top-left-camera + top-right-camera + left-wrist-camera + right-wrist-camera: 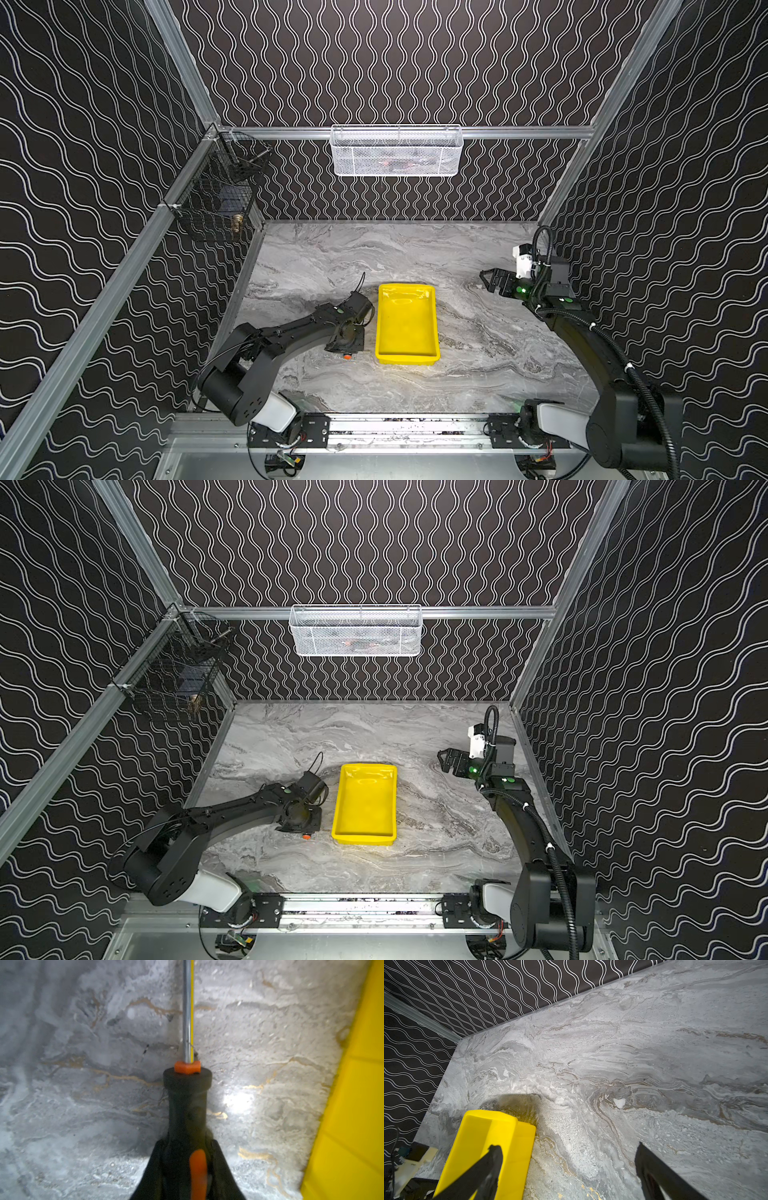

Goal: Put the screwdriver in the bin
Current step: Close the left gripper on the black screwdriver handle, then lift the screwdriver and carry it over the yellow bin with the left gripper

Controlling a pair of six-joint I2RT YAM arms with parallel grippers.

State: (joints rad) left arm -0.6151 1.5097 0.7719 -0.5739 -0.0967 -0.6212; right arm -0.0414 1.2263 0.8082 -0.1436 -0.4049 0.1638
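Note:
The screwdriver (187, 1103) has a black handle with orange marks and a thin metal shaft (187, 1012). My left gripper (187, 1167) is shut on the handle, one black finger on each side. In both top views the left gripper (345, 348) (304, 828) points down just left of the bin's near corner. Only the screwdriver's orange butt (347, 356) (306, 836) shows under the wrist. The bin (407, 324) (365, 804) (353, 1105) (492, 1136) is a bright yellow tray with nothing in it. My right gripper (486, 280) (444, 759) (568, 1147) hovers open, right of the bin's far end.
A white mesh basket (397, 151) hangs on the back wall and a black wire basket (216, 195) on the left wall. Patterned walls close in the marble table (478, 374) on three sides. A metal rail (415, 428) runs along the front edge.

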